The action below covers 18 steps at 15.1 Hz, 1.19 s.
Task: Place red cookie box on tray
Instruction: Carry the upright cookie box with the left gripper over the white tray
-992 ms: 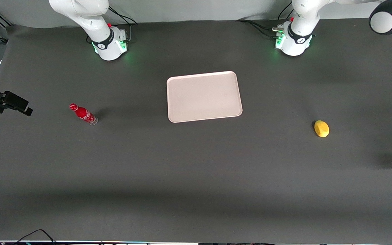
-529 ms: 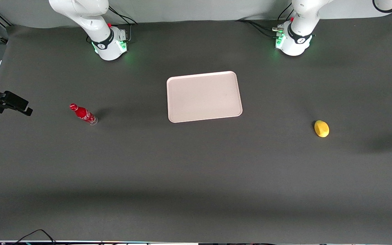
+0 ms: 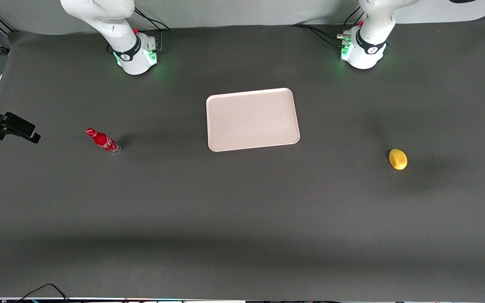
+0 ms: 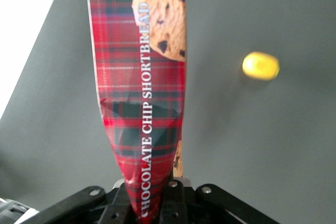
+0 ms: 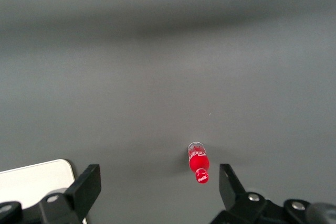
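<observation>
Above the dark grey table (image 3: 242,219), pincer (image 4: 149,203) clamps red cookie box (image 4: 144,103).

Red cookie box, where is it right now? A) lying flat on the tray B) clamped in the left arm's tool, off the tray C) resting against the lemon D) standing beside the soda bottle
B: in the left wrist view the red cookie box is pinched at its narrow end in the tool, above the table with the lemon apart from it; the tray has nothing on it.
</observation>
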Motion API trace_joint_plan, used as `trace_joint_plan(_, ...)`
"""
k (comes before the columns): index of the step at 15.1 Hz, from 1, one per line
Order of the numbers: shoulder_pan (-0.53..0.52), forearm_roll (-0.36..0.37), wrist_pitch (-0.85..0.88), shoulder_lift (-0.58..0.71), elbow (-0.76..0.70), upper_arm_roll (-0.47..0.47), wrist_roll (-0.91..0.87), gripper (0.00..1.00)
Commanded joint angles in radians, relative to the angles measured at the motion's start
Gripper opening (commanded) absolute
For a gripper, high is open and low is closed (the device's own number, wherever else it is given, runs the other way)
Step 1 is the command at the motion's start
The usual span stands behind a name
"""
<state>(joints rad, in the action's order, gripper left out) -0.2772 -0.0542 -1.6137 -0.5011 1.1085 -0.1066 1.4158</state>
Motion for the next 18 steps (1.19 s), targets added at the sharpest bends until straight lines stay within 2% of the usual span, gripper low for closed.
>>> trace_joint_plan(1, 0.122, 0.051, 0.056, 0.130, 0.128, -0.010, -0.294, 0.00)
trace_joint_plan(7, 0.353, 0.053, 0.182, 0.176, 0.131, -0.010, -0.815, 0.00)
trace_joint_plan(10, 0.485, 0.053, 0.225, 0.181, 0.131, 0.007, -1.163, 0.00)
trace_joint_plan(11, 0.515, 0.051, 0.227, 0.181, 0.131, 0.031, -1.289, 0.00)
trace_joint_plan(16, 0.526, 0.051, 0.178, 0.179, 0.189, 0.250, -1.803, 0.00)
trace_joint_plan(18, 0.524, 0.053, 0.144, 0.193, 0.238, 0.317, -1.934, 0.00)
